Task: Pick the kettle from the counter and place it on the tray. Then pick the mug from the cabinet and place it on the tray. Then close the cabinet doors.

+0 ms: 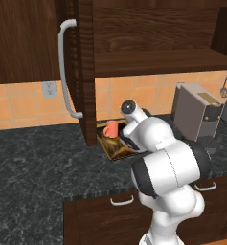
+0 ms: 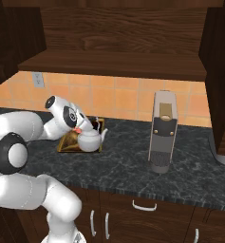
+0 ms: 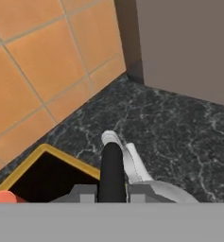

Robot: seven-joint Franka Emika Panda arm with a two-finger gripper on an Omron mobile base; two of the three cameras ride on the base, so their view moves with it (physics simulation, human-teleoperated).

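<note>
Kettle (image 2: pixel 89 140) is sitting on the tray (image 2: pixel 66 145) at the back of the counter (image 1: pixel 33 162), and the mug (image 1: pixel 111 128) is sitting on that tray too, at the kettle's 10 o'clock in the left base view, so by my read 2 of 3 steps are looking done. Gripper (image 3: pixel 111 194) is sitting low over the kettle with its fingers pinched tight on the dark arched handle (image 3: pixel 112 172). Releasing is still pending, and both cabinet doors (image 1: pixel 79 72) are standing open, so closing them is what is remaining.
</note>
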